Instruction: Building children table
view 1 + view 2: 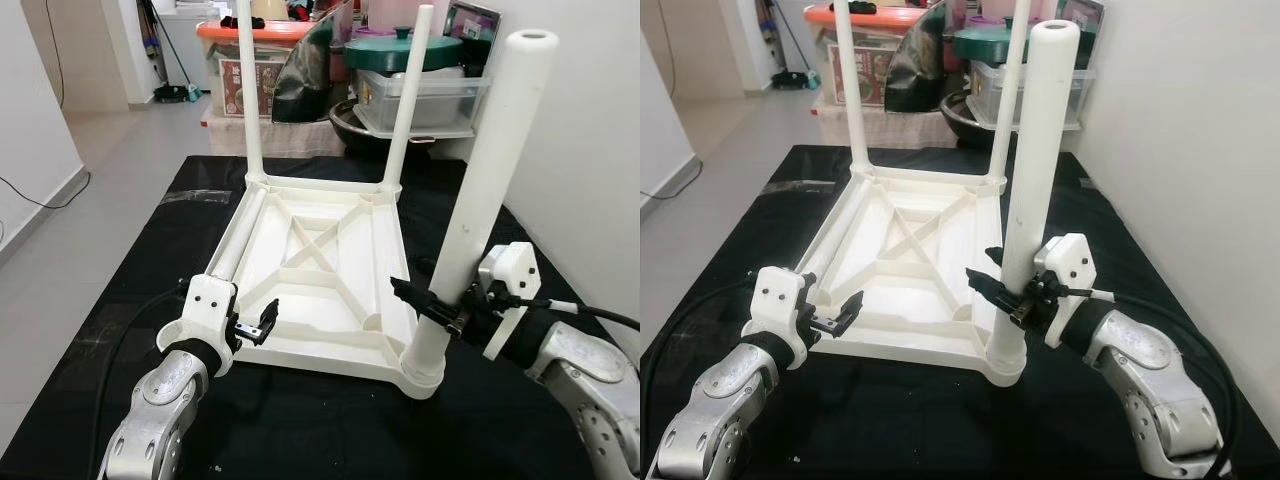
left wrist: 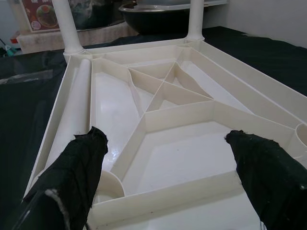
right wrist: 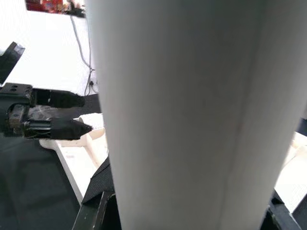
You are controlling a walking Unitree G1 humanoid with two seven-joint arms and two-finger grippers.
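Note:
An upturned white plastic tabletop (image 1: 330, 362) lies on a black cloth. Two white legs (image 1: 248, 90) (image 1: 410, 100) stand upright in its far corners. A third leg (image 1: 490, 170) stands in the near right corner socket, and my right gripper (image 1: 430, 305) is shut on its lower part; up close that leg (image 3: 192, 110) spans the right wrist view. A fourth leg (image 1: 240, 235) lies loose inside the tabletop along its left rim. My left gripper (image 1: 262, 322) is open over the tabletop's near edge, its left finger beside the empty socket in the near left corner.
Behind the cloth stand storage boxes (image 1: 255, 60), a lidded clear bin (image 1: 420, 95) and a dark pot (image 1: 350, 120). A white wall (image 1: 590, 120) runs close along the right. Bare floor (image 1: 90, 230) lies to the left of the cloth.

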